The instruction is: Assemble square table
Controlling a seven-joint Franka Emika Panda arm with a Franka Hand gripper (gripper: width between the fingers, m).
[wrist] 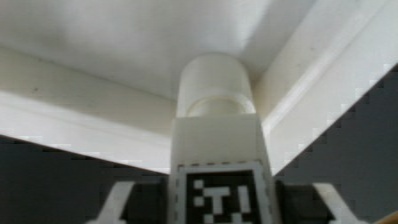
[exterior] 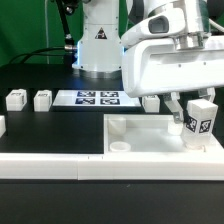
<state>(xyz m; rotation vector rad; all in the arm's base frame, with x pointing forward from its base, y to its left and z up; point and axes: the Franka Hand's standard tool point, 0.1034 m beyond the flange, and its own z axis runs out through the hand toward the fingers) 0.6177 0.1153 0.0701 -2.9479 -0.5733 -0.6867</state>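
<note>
Gripper [exterior: 190, 106] is clamped on a small white block leg with a black-white tag [exterior: 202, 120]; jaws narrow, one on each side of it. It sits mid right in the exterior view, just under the arm's big white hand housing [exterior: 160, 62]. Key relation: leg hangs roughly upright, long axis approx vertical, over the right-hand end of the white plastic square tray-like table top w/ raised rim [exterior: 150, 140], which fills the lower centre-right of that view. Wrist view agrees: leg [wrist: 222, 120] runs straight out from between the dark fingers [wrist: 128, 205], tag end nearest the cam, rounded end aimed at an inner corner of the top [wrist: 107, 60] where two rim walls meet; can't tell if the tip touches the floor or sits just above it. So the target corner lies dead ahead along the leg axis, i.e. down from the gripper; next move prob. opening the jaws to let go of the leg; risk is a tilted leg jamming on the rim. The top's lower-left corner shows a round socket-like feature [exterior: 120, 146], nothing in it. Unfitted: first spare leg [exterior: 15, 99] and second spare leg [exterior: 42, 99] at mid left; third spare leg [exterior: 150, 101] behind the top; marker board [exterior: 98, 98] between them.
</note>
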